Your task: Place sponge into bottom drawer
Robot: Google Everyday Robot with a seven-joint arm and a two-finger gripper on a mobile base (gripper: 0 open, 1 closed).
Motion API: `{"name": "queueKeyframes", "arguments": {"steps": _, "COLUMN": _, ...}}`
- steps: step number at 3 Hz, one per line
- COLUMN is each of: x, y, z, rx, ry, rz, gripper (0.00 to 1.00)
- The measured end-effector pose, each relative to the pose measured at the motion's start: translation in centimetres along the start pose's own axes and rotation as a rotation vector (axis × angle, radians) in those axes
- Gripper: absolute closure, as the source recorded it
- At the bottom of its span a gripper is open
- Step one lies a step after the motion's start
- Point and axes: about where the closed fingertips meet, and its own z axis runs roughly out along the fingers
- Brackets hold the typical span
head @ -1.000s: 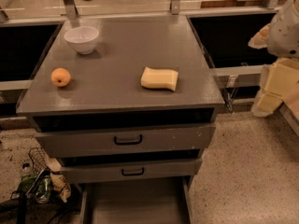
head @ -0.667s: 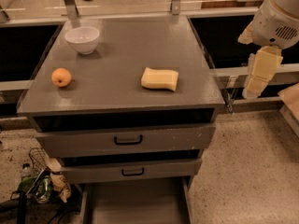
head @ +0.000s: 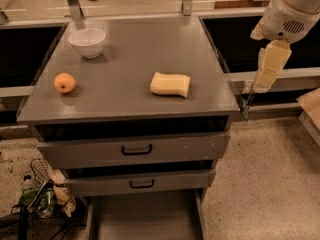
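pale yellow sponge [head: 170, 84] on bench [head: 125, 104] centre-right, long axis along bench front. gripper [head: 263, 81] hangs beyond bench's right edge, empty; it is fully open. we reach leftward.

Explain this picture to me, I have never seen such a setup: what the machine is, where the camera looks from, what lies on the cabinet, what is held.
The white and cream part at upper right is a robot arm ending in its gripper, which hangs beside the right edge of the grey cabinet. The one camera looks down on the cabinet from the front. On its top lie a pale yellow sponge, an orange fruit and a white bowl. The bottom drawer is pulled out. Nothing is held: the sponge lies apart from the gripper.
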Motion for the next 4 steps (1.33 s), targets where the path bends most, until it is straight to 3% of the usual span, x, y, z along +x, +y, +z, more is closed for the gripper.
{"name": "queueKeyframes", "arguments": {"steps": 1, "x": 0.2, "y": -0.7, "z": 0.3, "rx": 0.007, "ry": -0.01, "rz": 0.013, "gripper": 0.0}}
{"name": "queueKeyframes", "arguments": {"steps": 2, "x": -1.3, "y": -1.2, "z": 1.0, "rx": -0.005, "ry": -0.027, "rz": -0.009, "gripper": 0.0}}
{"name": "queueKeyframes", "arguments": {"steps": 4, "x": -6.4, "y": -0.9, "z": 2.7, "rx": -0.064, "ry": -0.072, "rz": -0.101, "gripper": 0.0}}
